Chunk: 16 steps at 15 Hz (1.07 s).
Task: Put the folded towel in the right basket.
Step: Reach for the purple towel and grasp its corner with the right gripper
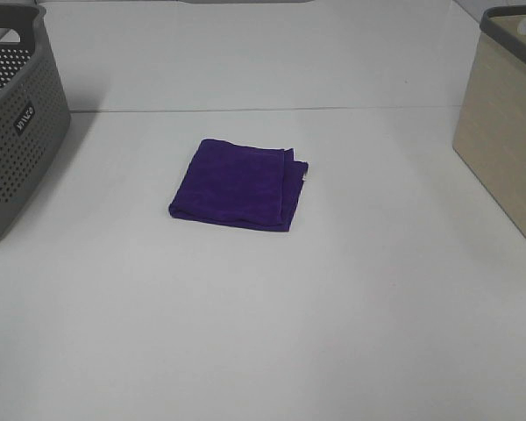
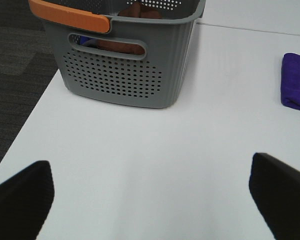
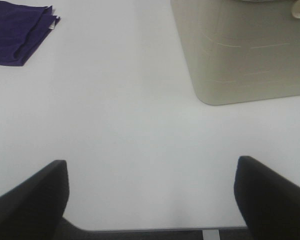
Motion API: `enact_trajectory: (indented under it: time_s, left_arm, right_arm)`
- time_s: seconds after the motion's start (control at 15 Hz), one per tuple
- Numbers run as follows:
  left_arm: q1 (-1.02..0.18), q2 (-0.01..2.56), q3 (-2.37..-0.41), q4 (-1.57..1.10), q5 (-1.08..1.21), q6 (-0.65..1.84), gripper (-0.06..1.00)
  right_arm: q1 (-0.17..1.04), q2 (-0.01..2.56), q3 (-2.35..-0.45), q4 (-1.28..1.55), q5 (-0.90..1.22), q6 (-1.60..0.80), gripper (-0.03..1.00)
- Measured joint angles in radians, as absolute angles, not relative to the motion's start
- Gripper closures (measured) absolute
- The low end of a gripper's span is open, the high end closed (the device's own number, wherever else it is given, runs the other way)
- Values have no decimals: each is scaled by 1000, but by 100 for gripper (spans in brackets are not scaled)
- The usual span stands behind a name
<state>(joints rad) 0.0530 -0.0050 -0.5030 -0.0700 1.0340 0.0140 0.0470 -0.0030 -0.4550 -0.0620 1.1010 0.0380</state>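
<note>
A folded purple towel (image 1: 239, 184) lies flat in the middle of the white table. It also shows in the left wrist view (image 2: 296, 82) and the right wrist view (image 3: 17, 29). The right basket (image 1: 507, 123) is beige and stands at the table's right edge; the right wrist view shows its side wall (image 3: 242, 50). Neither gripper shows in the exterior high view. My left gripper (image 2: 150, 197) is open and empty over bare table near the grey basket. My right gripper (image 3: 150, 195) is open and empty at the table's front edge, apart from the towel and the basket.
A grey perforated basket (image 1: 13, 123) stands at the left edge; the left wrist view shows it (image 2: 122, 60) with an orange handle and some items inside. The dark floor (image 2: 15, 60) lies beyond the table's left edge.
</note>
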Motion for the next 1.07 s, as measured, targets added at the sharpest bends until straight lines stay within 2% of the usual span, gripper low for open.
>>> enact_trajectory:
  time_s: [1.07]
  left_arm:
    - [53, -5, -503, -70, 1034, 14, -5]
  right_arm:
    - [42, -3, -455, -69, 1101, 31, 8]
